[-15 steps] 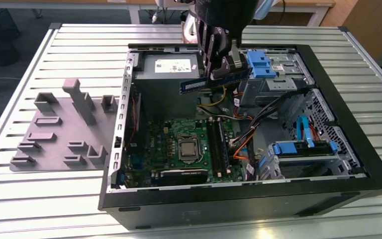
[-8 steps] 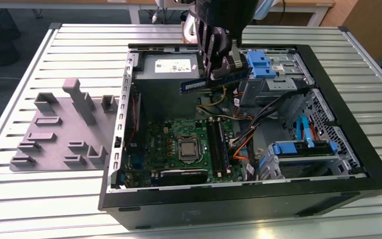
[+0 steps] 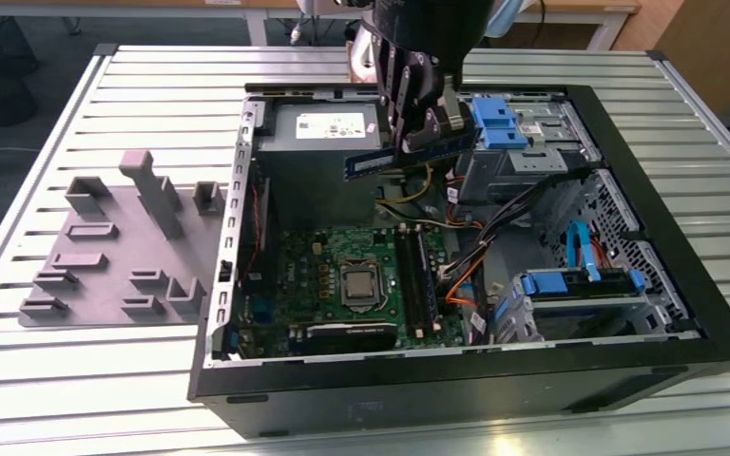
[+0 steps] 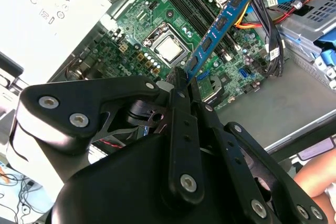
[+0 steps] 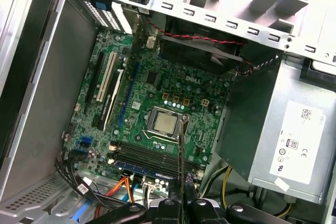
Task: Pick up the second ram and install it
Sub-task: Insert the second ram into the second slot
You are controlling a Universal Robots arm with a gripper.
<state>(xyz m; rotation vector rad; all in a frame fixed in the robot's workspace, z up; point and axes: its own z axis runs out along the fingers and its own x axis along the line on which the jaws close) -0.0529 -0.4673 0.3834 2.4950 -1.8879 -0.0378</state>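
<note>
The black gripper (image 4: pixel 184 85), clamped near the middle of the slim blue circuit-board RAM stick (image 4: pixel 223 22), carries it above the open black computer case (image 3: pixel 707 313); judged mid-transport, needing alignment over the green motherboard's (image 3: pixel 339 256) memory slots (image 5: pixel 157 158).

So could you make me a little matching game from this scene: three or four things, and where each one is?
Things:
1. RAM stick
2. gray tray
3. motherboard
4. power supply

Places:
A. on the slatted table, outside the case
B. clamped in the tool, above the open case
C. flat on the case floor, bare processor at its middle
D. inside the case, at its far end in the exterior view

Pairs: 1-B, 2-A, 3-C, 4-D
</note>
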